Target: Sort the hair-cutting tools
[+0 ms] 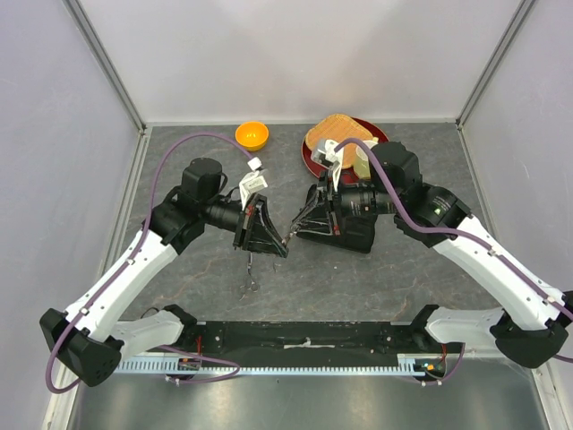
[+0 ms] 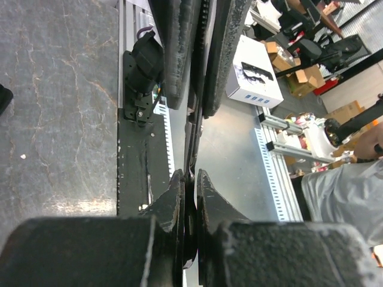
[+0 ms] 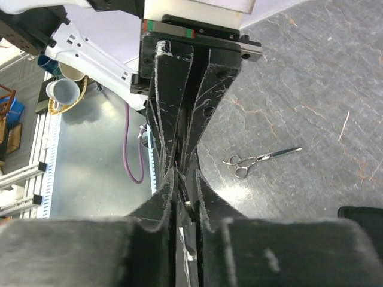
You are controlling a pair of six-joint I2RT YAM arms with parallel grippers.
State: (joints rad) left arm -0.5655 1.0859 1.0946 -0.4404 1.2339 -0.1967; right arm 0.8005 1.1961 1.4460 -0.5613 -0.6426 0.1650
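My left gripper (image 1: 279,244) and right gripper (image 1: 293,236) meet tip to tip above the middle of the table. Both are shut on the same thin dark tool (image 2: 192,140), seen edge-on; I cannot tell whether it is a comb or scissors. In the left wrist view my gripper (image 2: 190,179) pinches its near end. In the right wrist view my gripper (image 3: 184,182) pinches it at a small metal stud (image 3: 188,205). One pair of silver scissors (image 1: 251,274) lies flat on the table below the grippers, also in the right wrist view (image 3: 258,160). Both black combs are out of view.
A black fabric zip case (image 1: 356,238) lies under the right wrist, its corner in the right wrist view (image 3: 362,216). An orange bowl (image 1: 252,135) and a red plate (image 1: 376,133) holding a wooden piece stand at the back. Grey walls enclose the table.
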